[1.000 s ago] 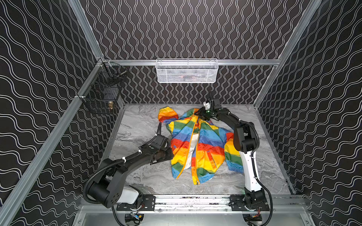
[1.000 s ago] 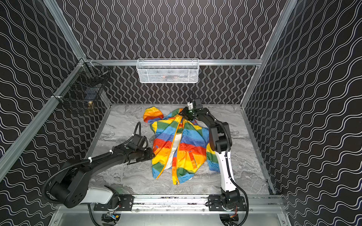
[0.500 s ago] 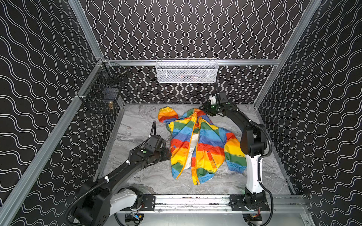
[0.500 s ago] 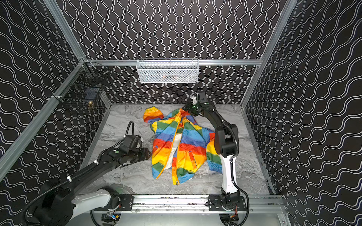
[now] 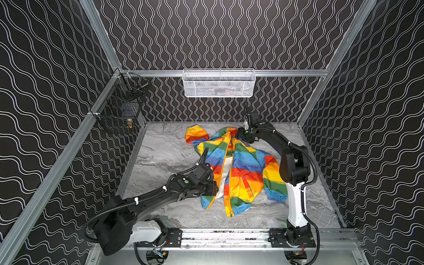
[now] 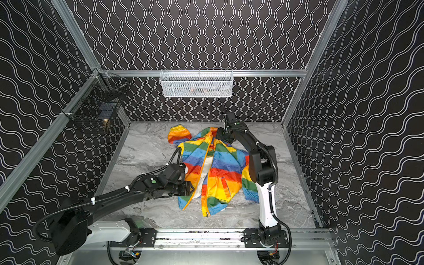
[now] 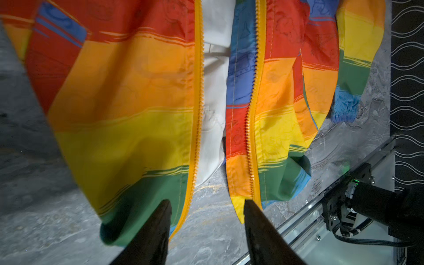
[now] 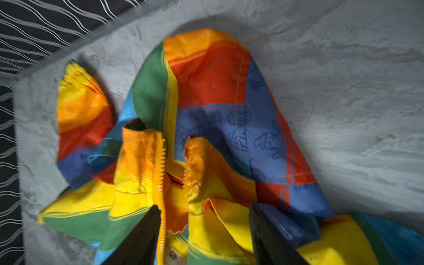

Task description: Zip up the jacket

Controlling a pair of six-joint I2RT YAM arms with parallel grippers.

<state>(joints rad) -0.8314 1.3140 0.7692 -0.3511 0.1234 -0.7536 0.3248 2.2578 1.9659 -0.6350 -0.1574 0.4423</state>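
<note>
Your jacket (image 5: 241, 169) lies front up on the grey, marble-veined table (image 5: 165, 149), mid-floor and a little toward the right arm, in both top views; it is thin, glossy cloth in broad rainbow bands, creased and puckered, with faint line drawings printed on the blue; the front is open, and a wedge of white lining (image 7: 213, 80) shows between the two panels; each panel edge carries an orange zipper band (image 7: 198, 91) with small saw-like teeth; the two bands lie apart at the hem and draw nearer toward the collar; a gathered blue cuff (image 7: 344, 107) rests on the table off to one side.

Your left gripper (image 7: 207, 208) sits at the hem end of the jacket; its two dark, tapered fingers stand well apart with nothing pinched; in the wrist view the lower end of one zipper band falls in the gap between them, and the other band's end is just beside the second finger; you cannot tell from these views whether the tips touch the cloth.

Your right gripper (image 8: 205, 213) is at the collar end, toward the back wall; its jaws are spread wide too, clamping nothing; the crumpled orange and yellow collar tips, with both zipper tops, lie in the gap between the fingers and just ahead of them.
</note>
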